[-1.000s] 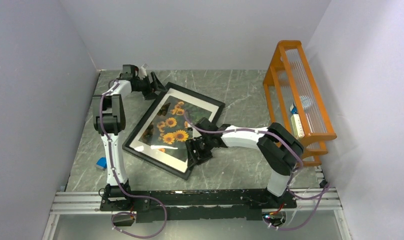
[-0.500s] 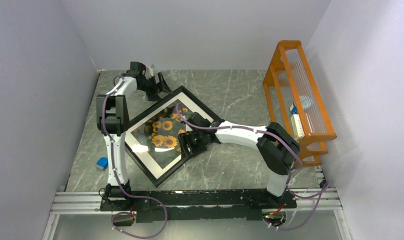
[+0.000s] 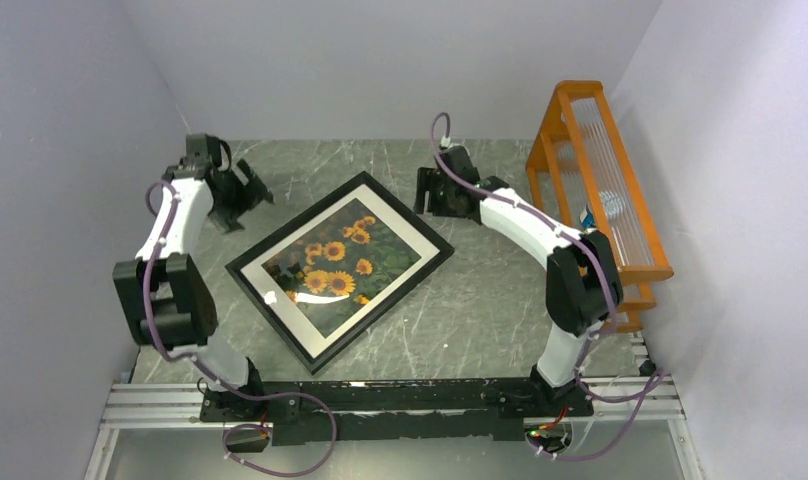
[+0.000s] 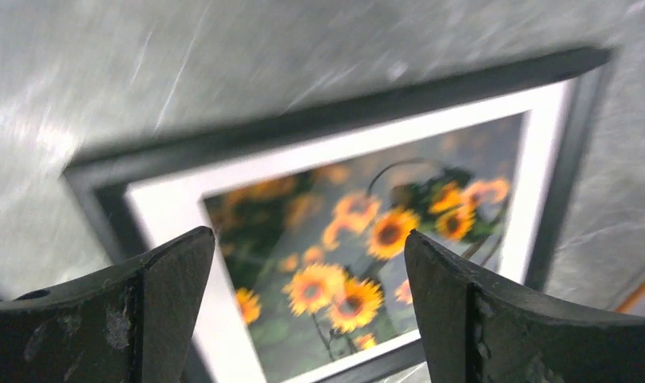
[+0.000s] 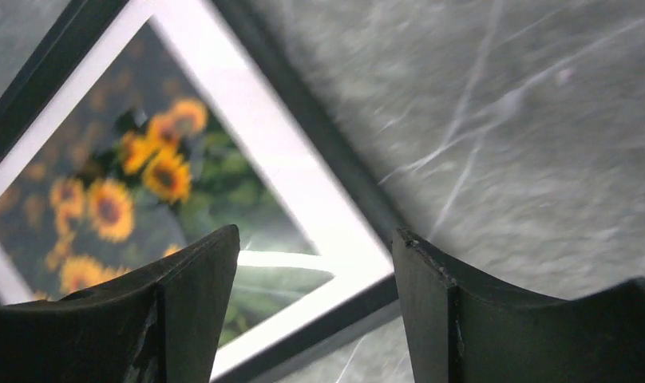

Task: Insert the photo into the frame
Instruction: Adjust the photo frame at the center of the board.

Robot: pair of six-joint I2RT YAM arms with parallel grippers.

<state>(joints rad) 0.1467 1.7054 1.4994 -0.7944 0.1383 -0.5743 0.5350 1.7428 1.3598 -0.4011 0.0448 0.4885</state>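
The black frame (image 3: 435, 262) lies flat on the grey marble table, turned diagonally. The sunflower photo (image 3: 342, 262) sits inside it behind a white mat border. My left gripper (image 3: 246, 190) hovers off the frame's far left side, open and empty. My right gripper (image 3: 432, 193) hovers beyond the frame's far right edge, open and empty. In the left wrist view the frame (image 4: 327, 120) and photo (image 4: 359, 239) show between the open fingers (image 4: 172, 279). The right wrist view shows a frame corner (image 5: 359, 307) and the photo (image 5: 144, 183) below the open fingers (image 5: 431, 287).
An orange wooden rack (image 3: 600, 190) with clear sheets stands at the right wall. A small blue object (image 3: 204, 325) lies by the left arm. Grey walls close in the table on three sides.
Both arms have pulled back from the frame: the left gripper to the far left, the right gripper off the frame's near edge toward the back wall. The frame has rotated and settled flat.
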